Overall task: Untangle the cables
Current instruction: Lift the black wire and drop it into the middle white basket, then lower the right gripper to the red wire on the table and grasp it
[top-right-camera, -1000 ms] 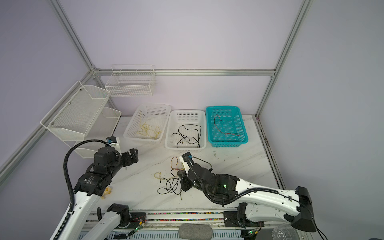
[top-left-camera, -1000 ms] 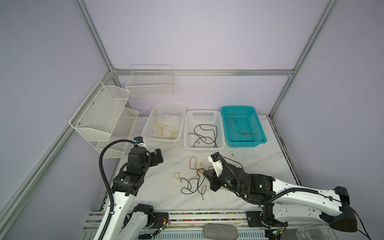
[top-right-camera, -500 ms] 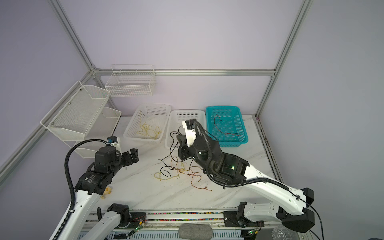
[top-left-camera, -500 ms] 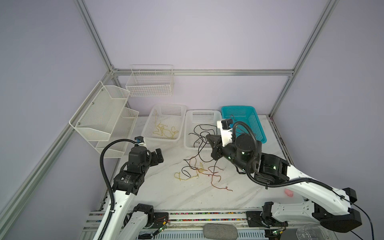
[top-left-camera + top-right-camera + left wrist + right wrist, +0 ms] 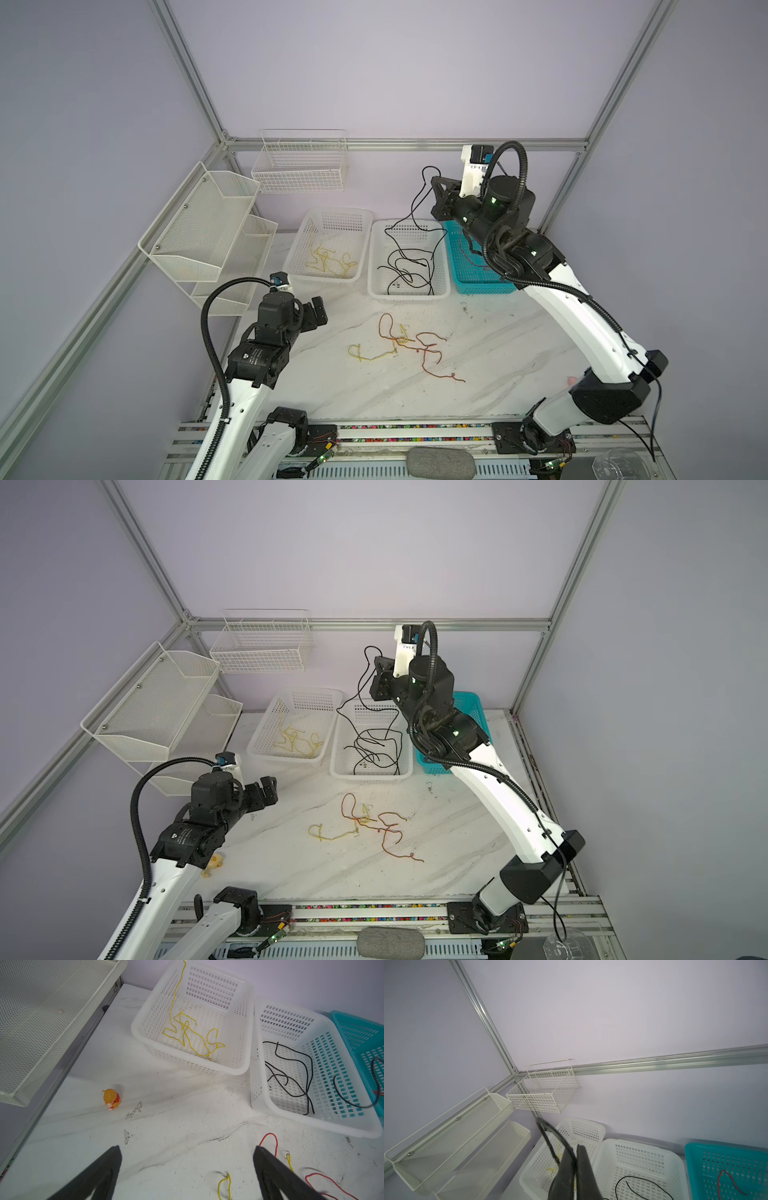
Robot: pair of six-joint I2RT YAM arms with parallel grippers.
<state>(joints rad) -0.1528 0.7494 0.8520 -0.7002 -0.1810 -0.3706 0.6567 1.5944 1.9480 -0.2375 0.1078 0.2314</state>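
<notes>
The right gripper (image 5: 435,185), upper centre of a top view, is pinched on a black cable (image 5: 414,203) dangling into the middle white basket (image 5: 409,296). Next it probably must lower and release. The left gripper (image 5: 318,309) gapes empty; the red-yellow tangle (image 5: 405,343) lies mid-frame.

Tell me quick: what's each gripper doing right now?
The left gripper is open, holding nothing.
The right gripper is shut on a black cable that hangs from it.
</notes>
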